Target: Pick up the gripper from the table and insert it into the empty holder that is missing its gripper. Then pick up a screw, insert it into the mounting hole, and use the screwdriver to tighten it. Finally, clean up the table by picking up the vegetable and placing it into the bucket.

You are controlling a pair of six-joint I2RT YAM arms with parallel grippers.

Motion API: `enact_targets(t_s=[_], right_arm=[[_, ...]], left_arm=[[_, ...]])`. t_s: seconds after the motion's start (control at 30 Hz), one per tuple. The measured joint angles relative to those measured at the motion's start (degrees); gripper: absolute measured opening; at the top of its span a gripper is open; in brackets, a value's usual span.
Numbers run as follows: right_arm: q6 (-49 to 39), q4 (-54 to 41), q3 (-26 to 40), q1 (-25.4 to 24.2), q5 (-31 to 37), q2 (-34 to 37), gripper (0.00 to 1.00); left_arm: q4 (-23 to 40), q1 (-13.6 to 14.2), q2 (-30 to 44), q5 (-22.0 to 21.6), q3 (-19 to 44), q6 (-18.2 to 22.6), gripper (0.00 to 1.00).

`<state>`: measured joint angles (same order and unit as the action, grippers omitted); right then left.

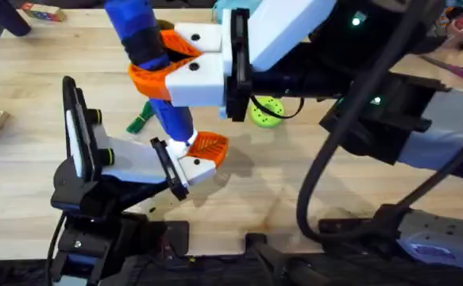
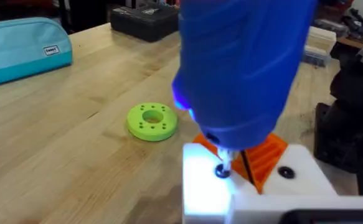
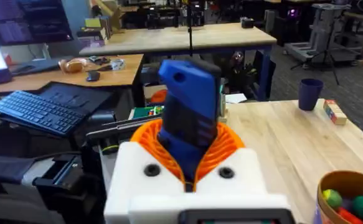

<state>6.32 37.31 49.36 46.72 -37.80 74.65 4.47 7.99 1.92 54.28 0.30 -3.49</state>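
The right gripper [image 1: 171, 67] comes in from the 3 o'clock side of the overhead view. Its white and orange fingers [image 1: 153, 78] are pinching the screwdriver [image 1: 148, 48] around its dark band. The screwdriver is fat and blue, and it stands nearly straight up. From the right wrist camera you can see the blue handle [image 3: 190, 115] sitting between the two orange pads [image 3: 228, 149].

The thin metal tip of the screwdriver points down onto the gripper [image 1: 203, 155] (the small orange ribbed one on a white block). That small gripper sits at the end of the holder [image 1: 96, 171], against the black clamp plate [image 1: 170, 167]. The holder stands at about 8 o'clock on the table [image 1: 25, 95].

In the left wrist view the tip [image 2: 221, 169] touches a small dark screw [image 2: 221, 172] in the white block [image 2: 256, 180]. One more dark hole [image 2: 285, 172] is just beside it, and the orange ribs [image 2: 265, 155] lie behind the tip.

The left gripper's fingers are pressed together.

The vegetable [image 1: 140, 117] is small and dark green. It lies on the table near 10 o'clock from the small gripper, partly behind the screwdriver. A lime-green disc with holes [image 1: 266, 111] lies near the middle of the table. The bucket [image 3: 349, 199] has a yellow rim and little toy foods inside.
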Motion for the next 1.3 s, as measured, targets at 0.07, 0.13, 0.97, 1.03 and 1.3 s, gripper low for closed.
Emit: enact_targets(t_s=[0.07,0.13,0.97,1.03,1.3], right_arm=[[-0.30,-0.04,0.00,0.00,0.00,-0.01,0.046],[-0.60,-0.02,0.00,0.00,0.01,0.09,0.046],[-0.74,0.64,0.34,-0.01,-0.12,1.86,0.046],[-0.74,0.64,0.35,-0.02,-0.53,1.86,0.046],[-0.76,0.15,0.42,-0.19,-1.35,1.86,0.046]], left_arm=[[0.01,0.00,0.00,0.00,0.00,0.00,0.007],[0.00,0.00,0.00,0.01,0.00,0.00,0.007],[0.15,0.00,0.05,0.00,0.00,-0.20,0.007],[0.15,0.00,0.05,0.00,0.00,-0.20,0.007],[-0.50,0.02,0.05,0.04,0.00,-2.55,0.007]])
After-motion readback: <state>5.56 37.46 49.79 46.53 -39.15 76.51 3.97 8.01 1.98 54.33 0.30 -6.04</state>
